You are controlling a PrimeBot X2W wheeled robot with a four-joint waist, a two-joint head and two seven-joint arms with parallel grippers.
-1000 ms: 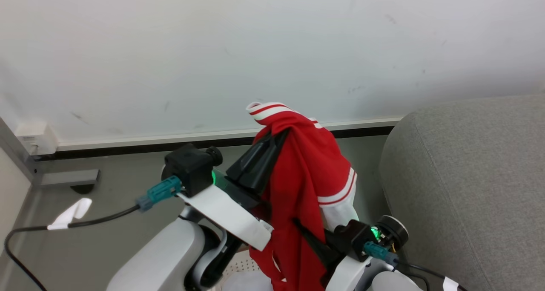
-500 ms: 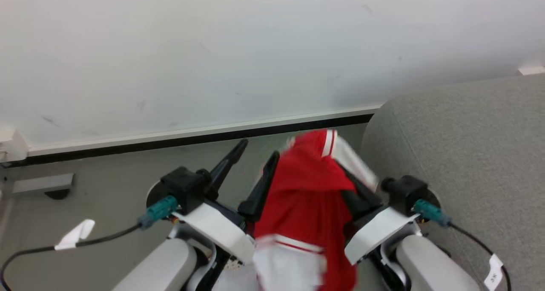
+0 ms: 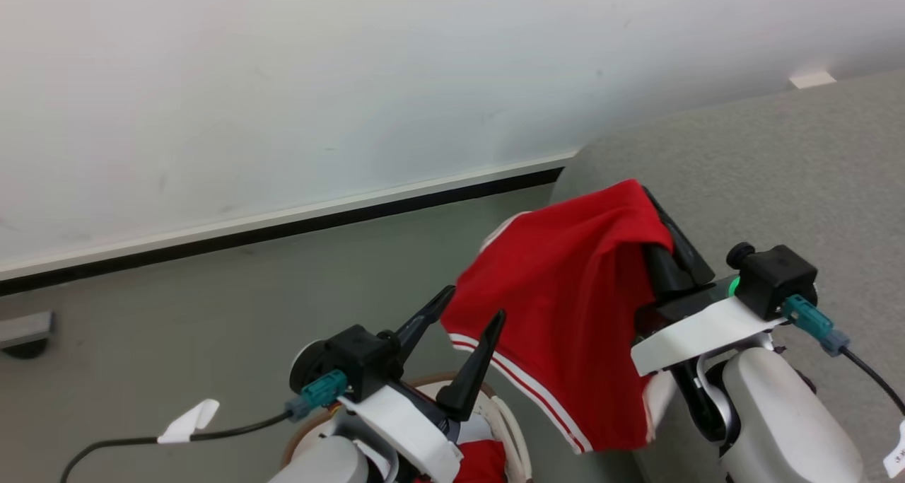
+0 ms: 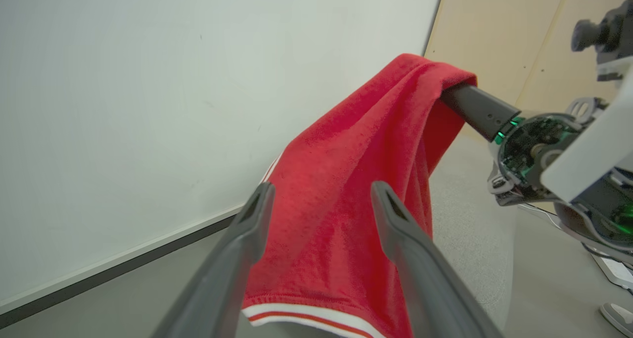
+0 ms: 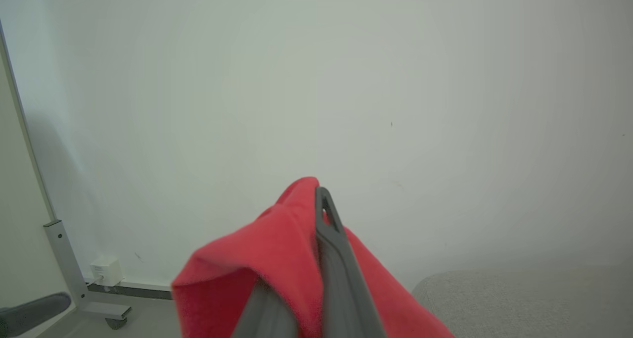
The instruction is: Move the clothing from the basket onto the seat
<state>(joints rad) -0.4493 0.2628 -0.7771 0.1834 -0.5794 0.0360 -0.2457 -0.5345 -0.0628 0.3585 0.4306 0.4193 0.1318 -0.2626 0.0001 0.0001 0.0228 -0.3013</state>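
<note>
The left gripper (image 3: 475, 303) has let go of the garment (image 3: 565, 306), its jaws now spread wide. The garment hangs from the right gripper (image 5: 321, 204) alone, swung across to the sofa (image 3: 778, 172) arm.

Pale forearms (image 3: 778, 412), dark left gripper (image 3: 476, 302), teal connectors (image 3: 318, 391).

Open passage over floor (image 3: 177, 292) at left; blocked ahead by wall (image 3: 283, 80), rightward by seat (image 3: 778, 172), centre by hanging clothing (image 3: 565, 292).
</note>
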